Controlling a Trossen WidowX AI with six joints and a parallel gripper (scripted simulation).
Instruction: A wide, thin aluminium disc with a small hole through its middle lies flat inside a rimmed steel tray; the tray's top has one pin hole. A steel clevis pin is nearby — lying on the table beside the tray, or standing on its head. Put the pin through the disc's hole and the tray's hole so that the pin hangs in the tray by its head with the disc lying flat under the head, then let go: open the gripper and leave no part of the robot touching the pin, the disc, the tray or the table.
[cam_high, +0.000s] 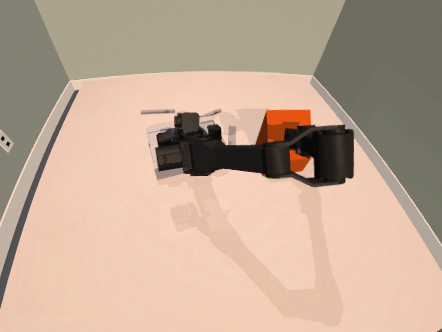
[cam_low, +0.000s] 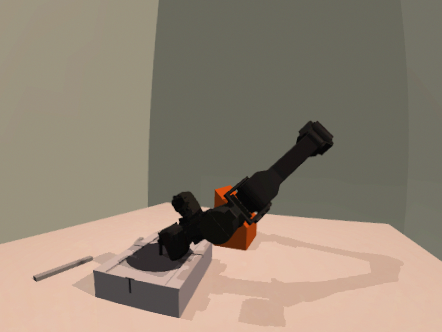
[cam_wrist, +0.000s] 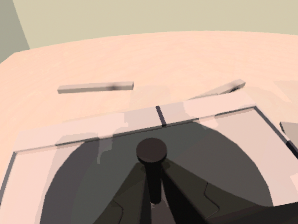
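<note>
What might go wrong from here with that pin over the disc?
The pin, held upright below its head in the gripper, might miss the disc's hole, since the fingers crowd that spot. It could also push the wide disc sideways inside the tray, putting the two holes out of line.
</note>
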